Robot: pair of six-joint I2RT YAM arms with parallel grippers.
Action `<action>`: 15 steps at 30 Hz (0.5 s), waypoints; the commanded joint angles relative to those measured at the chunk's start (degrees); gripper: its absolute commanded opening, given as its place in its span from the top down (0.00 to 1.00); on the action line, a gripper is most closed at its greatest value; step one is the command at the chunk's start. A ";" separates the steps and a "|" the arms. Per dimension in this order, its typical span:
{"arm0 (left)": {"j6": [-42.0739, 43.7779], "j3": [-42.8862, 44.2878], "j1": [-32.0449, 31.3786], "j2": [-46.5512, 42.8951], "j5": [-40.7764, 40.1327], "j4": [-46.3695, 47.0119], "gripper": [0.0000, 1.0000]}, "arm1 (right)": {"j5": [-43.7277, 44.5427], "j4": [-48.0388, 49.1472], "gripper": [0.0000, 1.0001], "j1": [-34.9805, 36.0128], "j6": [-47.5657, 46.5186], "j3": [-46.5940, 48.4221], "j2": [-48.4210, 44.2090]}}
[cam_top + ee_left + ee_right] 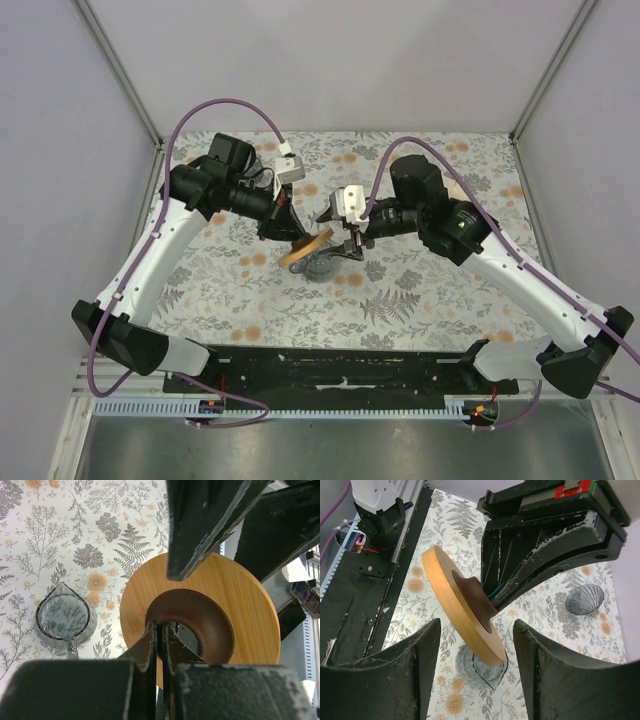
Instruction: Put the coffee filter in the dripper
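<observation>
On the floral tabletop (400, 300) your left gripper (161, 627) is clamped on the inner lip of the dripper collar (235, 605), holding the ring tilted in the air above the glass jar (322, 266). Your right gripper (477, 625) is spread wide on either side of the ring, touching nothing. The collar looks like stiff wood, safe to pinch at its edge. The coffee filter shows in no view; as thin paper it should be light and floppy, so take it by the rim. The right wrist view shows a ribbed grey cone (584, 600) lying apart on the tabletop, likely the dripper's glass body; the top view shows only part of it
</observation>
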 commanded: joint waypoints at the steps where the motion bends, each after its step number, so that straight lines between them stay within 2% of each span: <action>1: 3.03 0.10 -0.12 -0.97 3.70 -0.97 0.98 | -0.55 1.07 0.34 0.73 -0.09 2.39 1.60; 2: 3.12 0.10 -0.12 -0.79 3.70 -0.97 0.98 | -0.90 0.98 0.38 0.81 -0.18 2.39 1.95; 6: 3.47 0.10 -0.12 -0.53 4.05 -1.06 0.98 | -2.30 0.98 0.82 0.99 -0.18 2.57 2.75; 8: 3.04 0.36 -0.12 -0.18 3.35 -0.88 0.98 | -2.48 0.81 1.00 0.99 0.52 2.48 3.19; 10: 0.33 0.97 -0.03 0.35 0.38 0.69 0.98 | -0.30 0.72 1.00 0.99 2.36 1.96 3.01; 11: -2.47 1.67 -0.03 0.96 -3.12 1.74 0.93 | 1.89 0.72 1.00 1.08 3.85 1.52 2.84; 13: -8.98 3.69 0.49 2.10 -12.60 4.03 0.62 | 6.02 0.45 1.00 0.73 7.63 1.25 2.92; 15: -13.03 6.50 2.16 3.60 -20.18 4.74 0.48 | 7.62 -0.07 1.00 -0.23 11.49 1.34 3.62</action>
